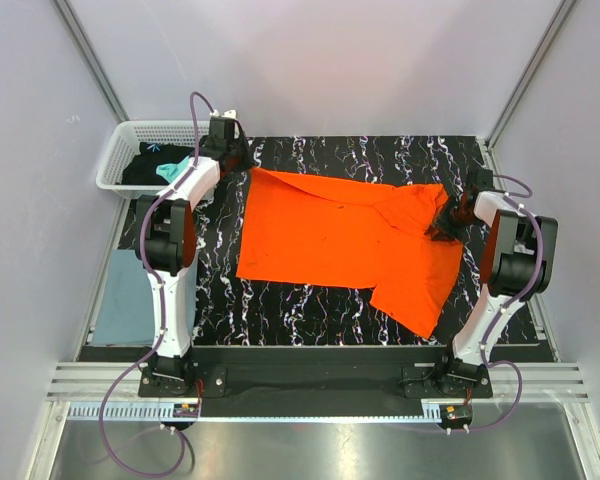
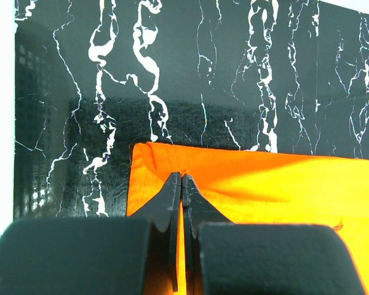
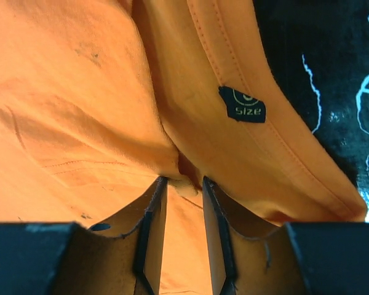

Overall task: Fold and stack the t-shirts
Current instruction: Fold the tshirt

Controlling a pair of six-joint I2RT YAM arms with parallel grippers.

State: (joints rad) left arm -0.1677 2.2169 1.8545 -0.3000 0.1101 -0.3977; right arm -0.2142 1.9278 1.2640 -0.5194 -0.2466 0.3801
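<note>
The orange t-shirt (image 1: 330, 240) is seen spread flat on the black marbled tabletop (image 1: 280, 305), between the two sets of fingers. The fingers of the left gripper (image 2: 181, 179) are closed tight, tip against tip, and are raised above the tabletop at the shirt's far corner. The hem edge lies just beyond the tips and bare tabletop (image 2: 203, 74) beyond that. Whether any cloth is caught between them cannot be told. In the top view the left gripper (image 1: 235, 158) is found at the shirt's far left corner and the right gripper (image 1: 445, 222) at its neck end. The fingers of the right gripper (image 3: 184, 181) are seen partly parted, with a puckered fold of orange cloth standing in the gap between the tips. Creases are drawn toward that fold from the left. Whether the fold is pressed or lies loose cannot be told. A dark size label (image 3: 242, 104) on the collar band is seen just beyond the right finger.
</note>
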